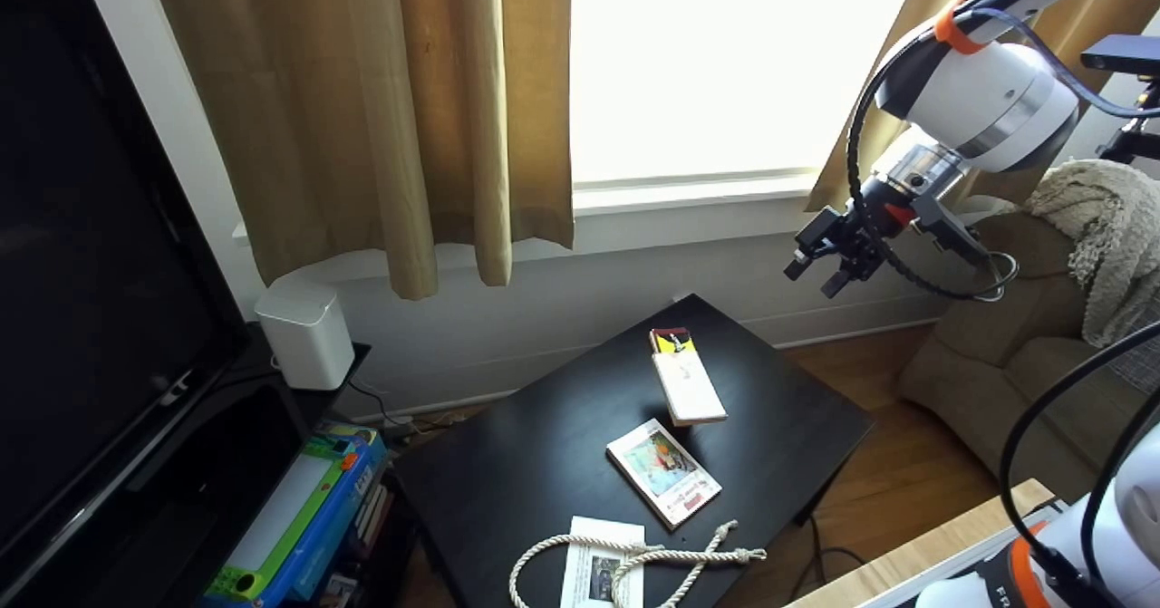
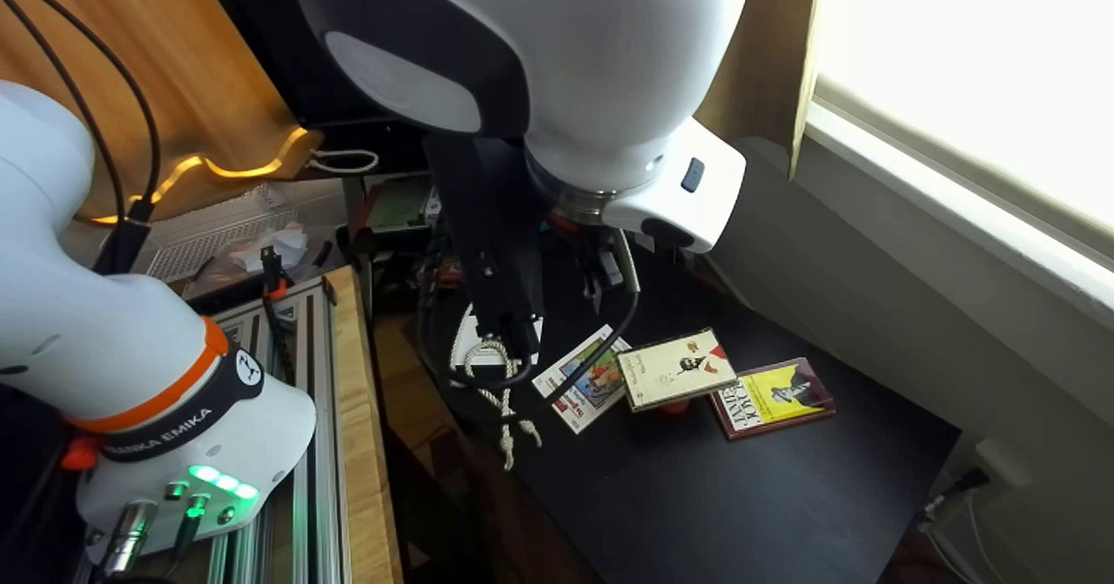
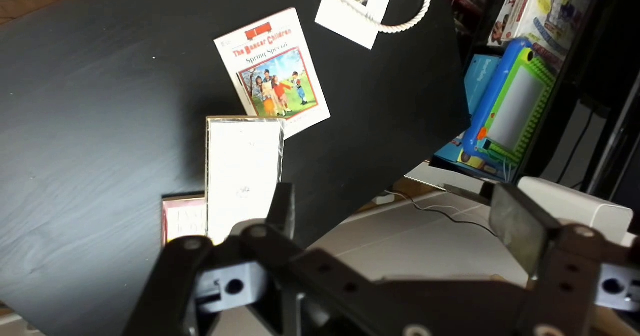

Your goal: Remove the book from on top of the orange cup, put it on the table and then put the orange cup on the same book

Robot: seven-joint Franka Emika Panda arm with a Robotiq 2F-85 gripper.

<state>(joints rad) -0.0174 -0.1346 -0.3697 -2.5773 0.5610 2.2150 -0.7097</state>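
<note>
The black two-finger tool [image 1: 816,277] hangs in the air, and it is spread, its fingers [image 3: 522,226] standing well apart. Lower than the tool is the low, smooth, black counter [image 1: 535,449]. On this counter, below the tool and well apart from it, is the small, short, orange-red cup [image 2: 674,407], of which only a little piece shows in an exterior view, under the small, thin, whitish book [image 2: 683,366] that lies on top of it. In the wrist view this book is in the way and hides the cup, and one finger of the tool covers a part of the book. Also below the tool, a yellow and dark-red paperback [image 2: 779,397] lies flat, partly covered from sight by the whitish book; whether these two touch, I cannot tell. Farther from the tool in the wrist view lies a white paperback with a coloured picture of children [image 3: 277,83], and after it a twisted cream rope [image 3: 400,27], which crosses over a white paper sheet [image 3: 350,24]. A black cable [image 1: 853,146] loops close by the tool. Behind the tool, in an exterior view, are a bright window [image 1: 725,64] and a brown sofa [image 1: 961,363] with a pale knitted throw [image 1: 1106,218].
</note>
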